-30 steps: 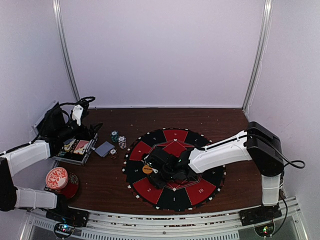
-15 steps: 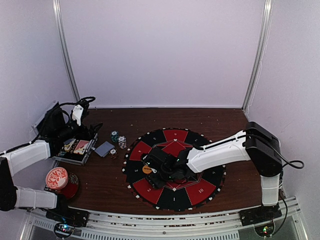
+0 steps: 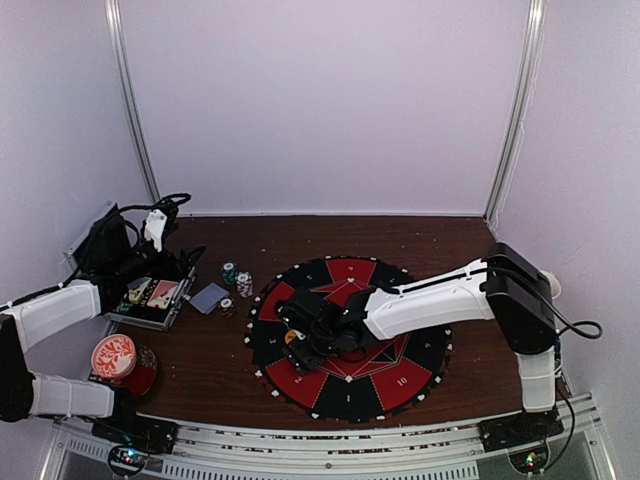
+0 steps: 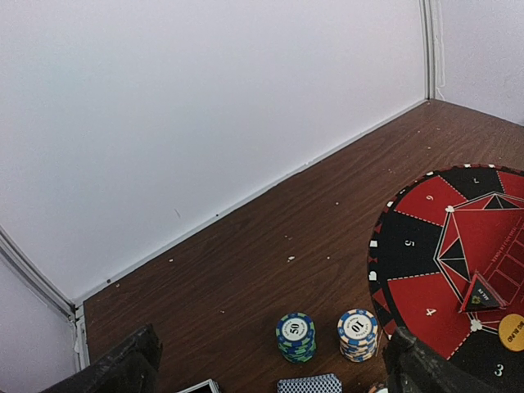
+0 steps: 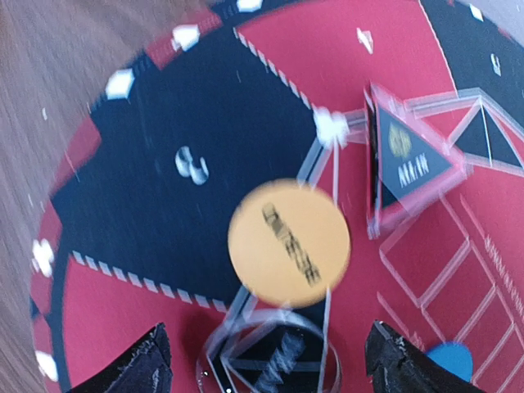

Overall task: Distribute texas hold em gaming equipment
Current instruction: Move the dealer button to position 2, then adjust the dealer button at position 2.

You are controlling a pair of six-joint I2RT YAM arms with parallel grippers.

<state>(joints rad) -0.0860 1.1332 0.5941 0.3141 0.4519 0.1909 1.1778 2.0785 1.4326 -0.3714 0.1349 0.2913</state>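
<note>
While the orange button (image 5: 288, 243) lies on the mat (image 5: 164, 123) beneath my right claw (image 5: 274, 360), spread wide and empty, chip stacks (image 4: 295, 336) and cards (image 4: 309, 384) sit undealt on the bench (image 4: 246, 246), so I reckon most remains; left claw (image 4: 270, 372) gapes too.

plain white walls (image 3: 320, 100), dark wood-grain table (image 3: 205, 375), silver corner posts (image 3: 515, 110), metal rail (image 3: 330, 462) at near edge

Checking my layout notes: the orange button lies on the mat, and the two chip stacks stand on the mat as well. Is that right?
Not quite. The orange button does lie on the mat, but the teal stack and the white stack stand on the bare table beside the mat, not on it. The left wrist view shows this.
</note>
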